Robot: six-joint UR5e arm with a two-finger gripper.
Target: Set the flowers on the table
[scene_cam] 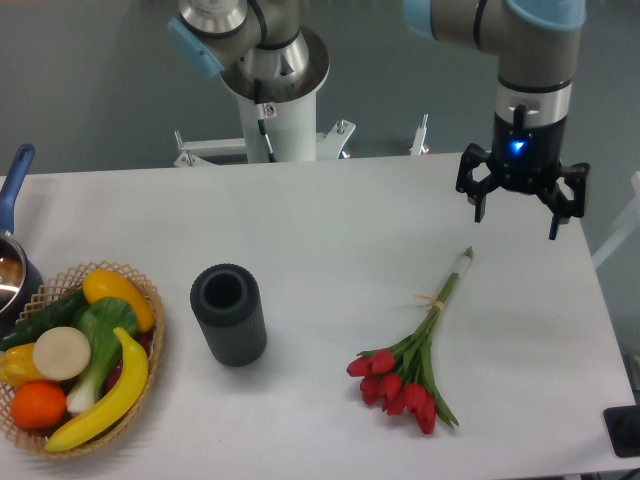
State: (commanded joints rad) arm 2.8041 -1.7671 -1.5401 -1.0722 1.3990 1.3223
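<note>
The claw (517, 212) hangs above the far right part of the table (330, 220), its two black fingers spread apart and gripping nothing. The flowers (418, 352) lie flat on the white tabletop: a small bunch of red tulips, thin green stems bound with pale string. The red heads point toward the near edge, the stem ends up toward the claw. The bunch lies apart from the claw, nearer and to its left.

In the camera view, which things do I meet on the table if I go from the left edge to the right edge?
Pot with blue handle → basket of fruit and vegetables → dark cylinder vase → flowers → open claw, above the table's right part.
</note>
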